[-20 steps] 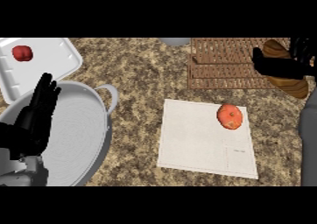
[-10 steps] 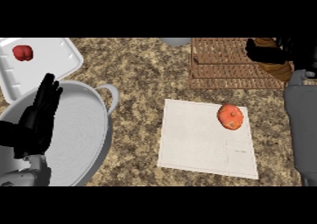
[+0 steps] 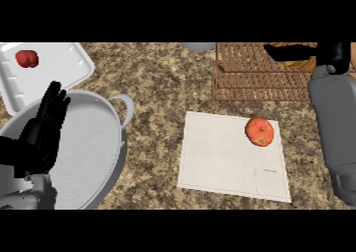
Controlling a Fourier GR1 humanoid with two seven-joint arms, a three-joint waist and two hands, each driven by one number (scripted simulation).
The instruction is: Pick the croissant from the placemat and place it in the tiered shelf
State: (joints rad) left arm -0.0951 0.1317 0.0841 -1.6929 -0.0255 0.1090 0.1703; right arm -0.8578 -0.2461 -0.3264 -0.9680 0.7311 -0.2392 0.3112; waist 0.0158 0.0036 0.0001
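While right hand (image 3: 297,51) apparently clasps croissant (image 3: 306,63) over slatted shelf (image 3: 257,74), left hand (image 3: 43,130) flat.

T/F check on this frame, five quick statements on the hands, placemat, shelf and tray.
1. The right hand is over the tiered shelf. True.
2. The orange-red item lies on the placemat. True.
3. The left hand is curled round the pan's handle. False: it is open, fingers straight, over the pan.
4. The white tray holds nothing. False: a red item sits in it.
5. The placemat overlaps the pan. False: bare counter separates them.
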